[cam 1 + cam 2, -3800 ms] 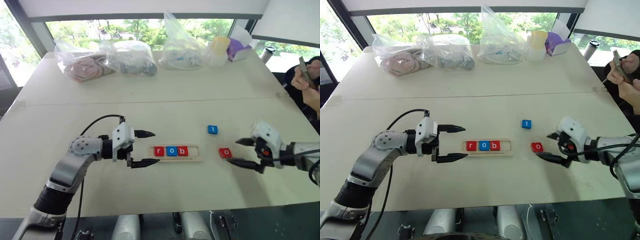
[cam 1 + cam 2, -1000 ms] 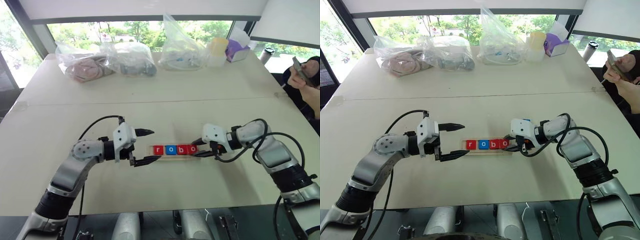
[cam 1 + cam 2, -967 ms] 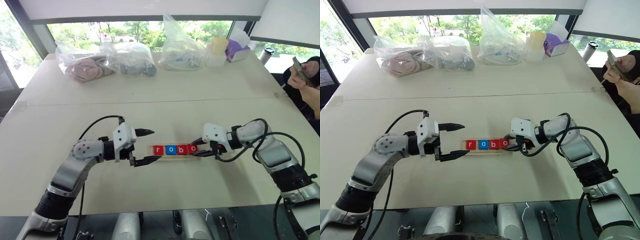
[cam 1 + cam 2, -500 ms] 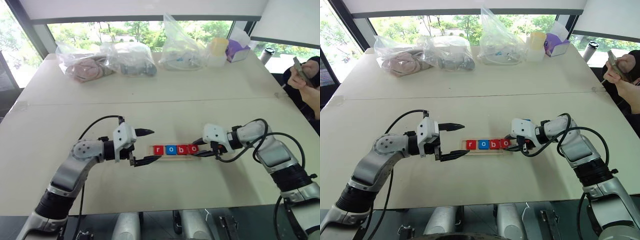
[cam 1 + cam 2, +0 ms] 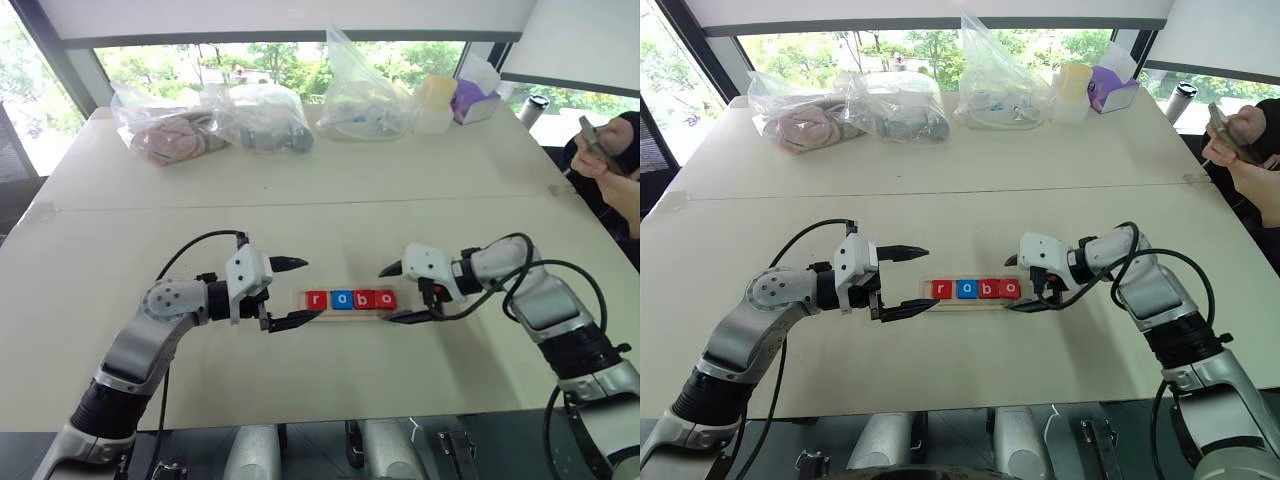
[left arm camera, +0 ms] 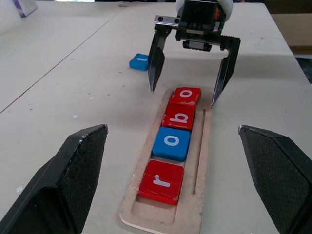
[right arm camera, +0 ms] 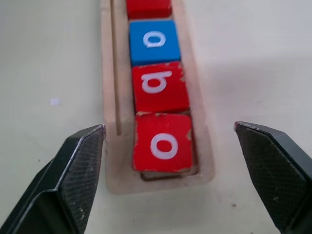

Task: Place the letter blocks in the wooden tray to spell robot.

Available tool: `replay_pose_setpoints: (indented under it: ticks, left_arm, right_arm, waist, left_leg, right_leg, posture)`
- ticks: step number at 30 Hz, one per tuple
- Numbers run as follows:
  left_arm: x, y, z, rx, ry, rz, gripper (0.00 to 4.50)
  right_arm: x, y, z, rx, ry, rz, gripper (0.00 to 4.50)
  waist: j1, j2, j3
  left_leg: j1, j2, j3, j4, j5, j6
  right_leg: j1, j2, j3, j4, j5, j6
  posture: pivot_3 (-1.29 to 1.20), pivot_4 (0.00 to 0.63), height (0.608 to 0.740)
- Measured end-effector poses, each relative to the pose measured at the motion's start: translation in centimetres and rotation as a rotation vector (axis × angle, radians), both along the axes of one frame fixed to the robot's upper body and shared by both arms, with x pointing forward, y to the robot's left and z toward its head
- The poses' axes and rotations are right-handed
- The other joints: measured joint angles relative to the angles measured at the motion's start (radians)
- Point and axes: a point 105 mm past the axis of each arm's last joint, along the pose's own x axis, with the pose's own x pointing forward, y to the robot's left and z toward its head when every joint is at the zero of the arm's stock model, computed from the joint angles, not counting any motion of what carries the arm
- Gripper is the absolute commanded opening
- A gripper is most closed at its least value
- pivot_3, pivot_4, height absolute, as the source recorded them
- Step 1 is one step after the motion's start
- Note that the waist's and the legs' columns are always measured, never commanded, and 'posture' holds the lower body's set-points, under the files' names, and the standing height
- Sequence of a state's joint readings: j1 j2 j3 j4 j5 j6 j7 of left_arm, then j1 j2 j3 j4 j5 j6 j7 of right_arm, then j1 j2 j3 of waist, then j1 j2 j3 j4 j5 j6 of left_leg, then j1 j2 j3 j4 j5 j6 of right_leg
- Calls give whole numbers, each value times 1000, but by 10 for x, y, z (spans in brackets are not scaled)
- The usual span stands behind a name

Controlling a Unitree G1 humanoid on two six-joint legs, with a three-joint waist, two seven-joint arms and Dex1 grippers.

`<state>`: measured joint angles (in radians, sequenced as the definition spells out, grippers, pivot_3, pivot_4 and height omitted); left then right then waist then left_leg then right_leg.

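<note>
Tabletop is stretching pale and wide below the windows, carrying clear plastic bags along its far edge, with a purple box sitting near the far right corner. A person is sitting at the right edge, holding a phone. Left arm is reaching in from the near left; the left gripper is hovering just off the left end of the wooden tray, its fingers standing wide apart and gripping nothing. Right arm is bending in from the right; the right gripper is hanging at the tray's right end, its fingers also spread wide, straddling the end of the tray without touching any block, one tip on each side. The tray is lying flat near the middle of the tabletop, between the two grippers. Four letter blocks are sitting in its groove in a row: red r, blue o, red b, red o, the last one resting just short of the groove's right end. A fifth block, the blue t, is lying loose on the tabletop beyond the right gripper, well apart from the tray.
</note>
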<state>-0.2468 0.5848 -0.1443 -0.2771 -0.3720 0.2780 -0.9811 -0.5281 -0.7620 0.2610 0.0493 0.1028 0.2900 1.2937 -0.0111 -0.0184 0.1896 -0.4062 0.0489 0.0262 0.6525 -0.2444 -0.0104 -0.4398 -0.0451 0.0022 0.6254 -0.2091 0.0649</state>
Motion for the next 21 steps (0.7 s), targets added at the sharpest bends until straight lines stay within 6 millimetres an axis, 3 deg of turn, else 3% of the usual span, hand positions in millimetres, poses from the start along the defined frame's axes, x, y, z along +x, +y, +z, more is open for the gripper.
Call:
replay_pose_setpoints:
  ticks: [6, 15, 21]
  left_arm:
    - [0, 0, 0, -1, 2, 0, 4500]
    - [0, -2, 0, -6, -1, -7, 4500]
    - [-1, -2, 0, -5, 0, -11, 4500]
  right_arm:
    - [4, -12, 10, -19, -50, -34, 4474]
    - [8, -32, 3, -48, -60, -97, 4474]
    - [13, -33, -1, -40, -90, -109, 4474]
  waist:
    - [2, 0, 0]
    - [-1, 0, 0]
    - [-1, 0, 0]
  left_leg:
    - [0, 0, 0, 0, 0, 0]
    - [1, 0, 0, 1, 0, 0]
    - [0, 0, 0, 1, 0, 0]
  right_leg:
    - [0, 0, 0, 0, 0, 0]
    - [0, 0, 0, 2, 0, 0]
    - [0, 0, 0, 2, 0, 0]
  posture:
    - [0, 150, 740]
    - [0, 150, 740]
    - [0, 150, 740]
